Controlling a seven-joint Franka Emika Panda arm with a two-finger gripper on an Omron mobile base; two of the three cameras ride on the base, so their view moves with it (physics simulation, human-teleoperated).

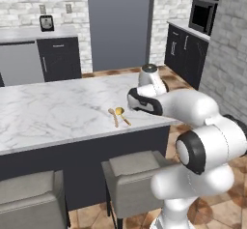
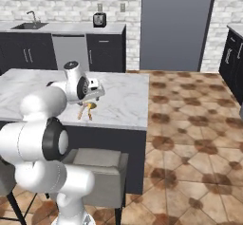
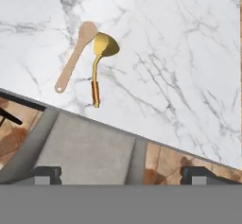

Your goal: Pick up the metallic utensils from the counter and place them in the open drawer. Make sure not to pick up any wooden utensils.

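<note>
Two utensils, wooden spoon and golden ladle, lie lengthwise ahead of my spread-open, empty gripper, near the counter edge

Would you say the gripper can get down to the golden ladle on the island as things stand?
Probably yes: the open gripper hangs above the counter, and the golden ladle lies uncovered beside the wooden spoon, close but apparently apart.

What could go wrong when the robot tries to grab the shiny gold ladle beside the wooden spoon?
1. The pale wooden spoon lies right beside the golden metal ladle, heads almost touching, so the open gripper could catch the wrong one, or both.
2. Both lie near the edge of the white marble counter; a nudge might knock them toward the grey cushioned stool below.
</note>
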